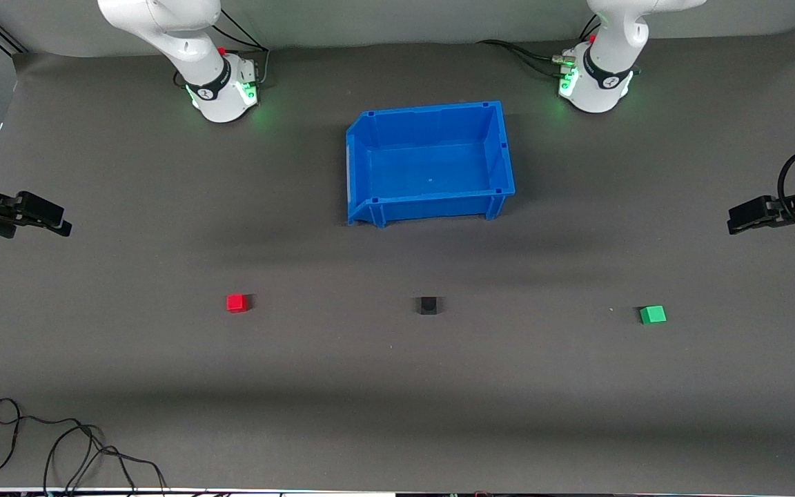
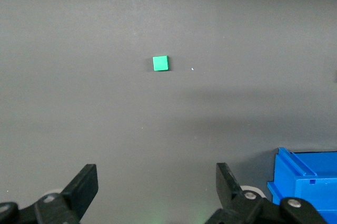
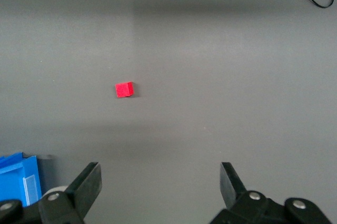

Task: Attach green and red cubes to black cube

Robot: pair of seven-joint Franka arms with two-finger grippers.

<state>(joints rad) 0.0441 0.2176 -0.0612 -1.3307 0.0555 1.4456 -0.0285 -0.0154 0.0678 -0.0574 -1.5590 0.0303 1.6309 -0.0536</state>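
The black cube [image 1: 428, 305] sits on the mat [image 1: 397, 386], nearer the front camera than the blue bin [image 1: 429, 163], with the red cube [image 1: 236, 302] toward the right arm's end and the green cube [image 1: 653, 315] toward the left arm's end, both well apart from it. You have one coloured cube per arm, it seems, so each can bring its own in. All three are small, plain and matte. Your left gripper [image 2: 157, 192] hangs spread wide over the mat near green; your right gripper [image 3: 160, 190], equally spread, hangs near red. Both hold nothing.

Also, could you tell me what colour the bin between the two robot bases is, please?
The bin is bright blue, seen best in the front view.
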